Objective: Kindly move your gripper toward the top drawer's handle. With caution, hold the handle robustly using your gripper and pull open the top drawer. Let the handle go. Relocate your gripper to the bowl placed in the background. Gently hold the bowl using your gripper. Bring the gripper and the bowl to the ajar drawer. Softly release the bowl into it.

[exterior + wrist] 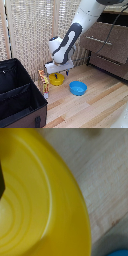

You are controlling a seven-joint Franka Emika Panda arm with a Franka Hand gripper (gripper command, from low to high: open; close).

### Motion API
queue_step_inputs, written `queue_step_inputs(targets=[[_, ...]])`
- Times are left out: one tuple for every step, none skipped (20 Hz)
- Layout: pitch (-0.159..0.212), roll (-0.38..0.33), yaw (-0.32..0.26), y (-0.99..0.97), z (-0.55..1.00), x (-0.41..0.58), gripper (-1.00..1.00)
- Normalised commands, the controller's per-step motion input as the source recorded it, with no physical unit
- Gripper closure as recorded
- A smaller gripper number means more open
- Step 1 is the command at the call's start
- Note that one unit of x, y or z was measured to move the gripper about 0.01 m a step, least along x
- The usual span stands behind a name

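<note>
The yellow bowl (56, 79) sits on the wooden floor in front of the pale curtain. My gripper (56, 74) is lowered right onto it, the white hand just above its rim. In the wrist view the yellow bowl (35, 203) fills most of the picture, and one dark finger (1, 178) shows at the picture's edge over the bowl's inside, well away from the rim. The jaws look open. The top drawer (106, 39) with its thin silver handle (101, 42) is on the dresser at the exterior view's right, behind my arm.
A blue bowl (77, 88) lies on the floor close to the yellow one; its edge shows in the wrist view (120, 252). A black open case (20, 95) stands at the exterior view's left. A small orange-yellow object (44, 82) stands between the case and the bowl.
</note>
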Motion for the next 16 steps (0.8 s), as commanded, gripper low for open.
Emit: queue_step_inputs(targets=[[0.0, 0.0, 0.001, -0.07, 0.0, 0.0, 1.0], [0.0, 0.0, 0.011, -0.04, 0.0, 0.0, 1.0], [0.0, 0.005, 0.013, -0.07, 0.0, 0.0, 1.0], [0.0, 0.01, 0.028, -0.07, 0.0, 0.0, 1.0], [0.0, 0.0, 0.0, 0.0, 0.0, 0.046, 1.0], [0.0, 0.01, 0.0, 0.0, 0.0, 0.046, 1.0], [0.0, 0.009, -0.011, 0.0, 0.0, 0.014, 1.0], [0.0, 0.007, -0.012, 0.0, 0.0, 0.0, 1.0], [-0.013, 0.002, -0.016, 0.01, 0.0, 0.0, 1.0], [-0.02, 0.003, -0.03, 0.01, 0.0, 0.0, 1.0], [-0.03, 0.003, -0.02, 0.0, 0.01, -0.011, 1.0], [-0.047, 0.0, -0.019, 0.0, 0.07, -0.009, 1.0], [-0.045, 0.004, -0.02, 0.0, 0.11, 0.0, 1.0], [-0.02, 0.012, -0.026, 0.09, 0.11, 0.117, 1.0], [-0.011, 0.011, -0.005, 0.13, 0.14, 0.123, 1.0], [-0.003, 0.0, -0.005, 0.23, 0.33, 0.163, 1.0]])
